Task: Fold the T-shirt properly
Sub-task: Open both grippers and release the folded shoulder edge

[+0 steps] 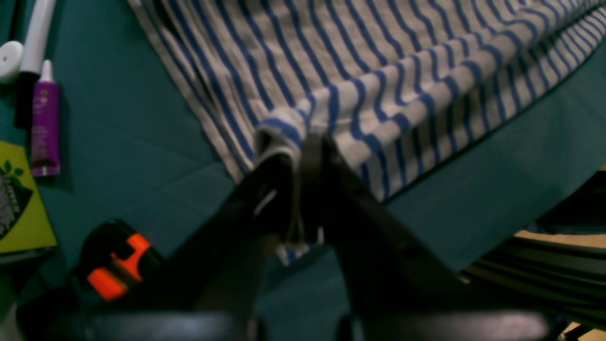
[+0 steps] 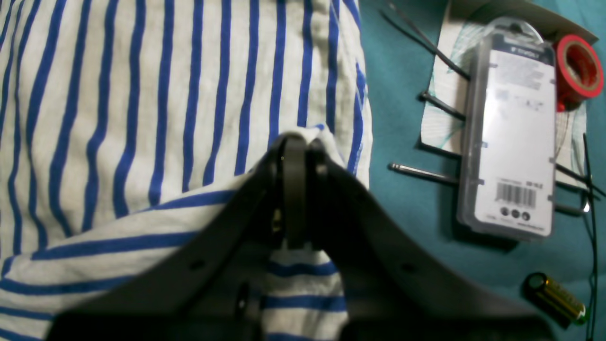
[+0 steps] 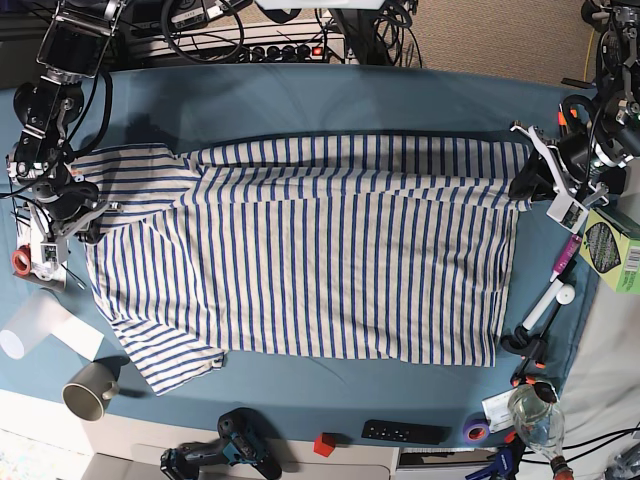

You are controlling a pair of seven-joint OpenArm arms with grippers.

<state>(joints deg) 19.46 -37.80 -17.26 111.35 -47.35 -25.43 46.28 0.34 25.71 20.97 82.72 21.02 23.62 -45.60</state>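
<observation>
Grippers held the work at both ends: the left gripper (image 1: pixel 307 142) was clamped on a bunched bit of the T-shirt's (image 3: pixel 320 260) hem edge, and the right gripper (image 2: pixel 298 142) was pinched on cloth at the shoulder end, by the sleeve. In the base view the left gripper (image 3: pixel 528 182) stood at the shirt's far hem corner and the right gripper (image 3: pixel 75 215) at the other end, so the two held one long side between them. Outward from there, a narrow band of that far side lay turned over onto the body, its striped edge running almost the whole length of the shirt. The rest lay spread flat on the desk (image 3: pixel 300 100), with the near sleeve (image 3: pixel 165 355) sticking out untucked and the near long side unfolded. My reading was that the first lengthwise fold was only begun: the held edge wanted carrying farther toward the middle, then the near side and sleeve folded in, then the crosswise fold. Clutter lay near the right gripper, a blister pack (image 2: pixel 511 137) and a red tape roll (image 2: pixel 578 71) just beside the sleeve.
</observation>
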